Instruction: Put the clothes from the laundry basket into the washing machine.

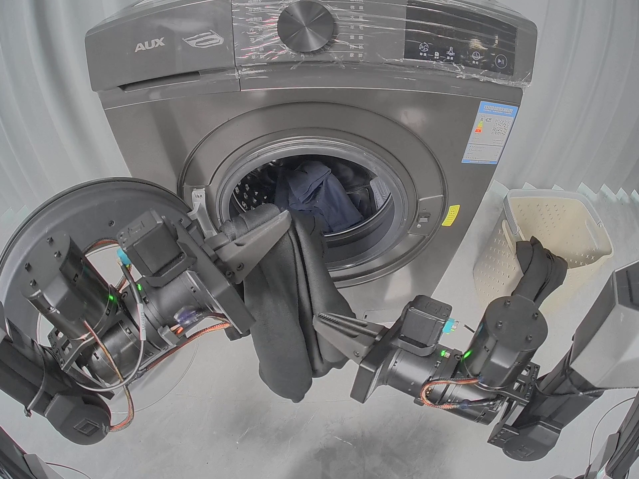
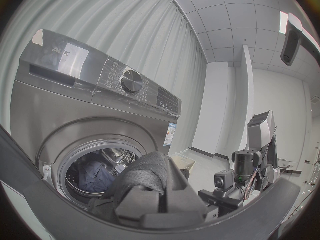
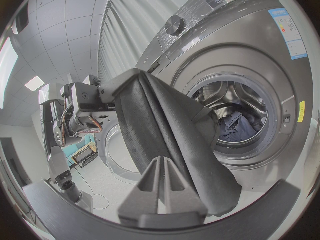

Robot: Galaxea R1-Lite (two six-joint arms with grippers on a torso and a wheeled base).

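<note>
A dark grey garment [image 1: 286,301] hangs from my left gripper [image 1: 281,219], which is shut on its upper edge just in front of the washing machine's [image 1: 313,101] open drum. The cloth drapes down below the drum's lower rim. In the left wrist view the garment [image 2: 146,172] is bunched between the fingers [image 2: 181,190]. A blue garment [image 1: 319,194] lies inside the drum. My right gripper [image 1: 319,317] is shut and empty, low beside the hanging cloth; the right wrist view shows its tips [image 3: 163,160] against the garment [image 3: 166,124].
The round door [image 1: 80,234] stands swung open at the left, behind my left arm. A cream laundry basket [image 1: 559,201] sits on the floor to the machine's right, partly hidden by my right arm. Grey floor lies below the door opening.
</note>
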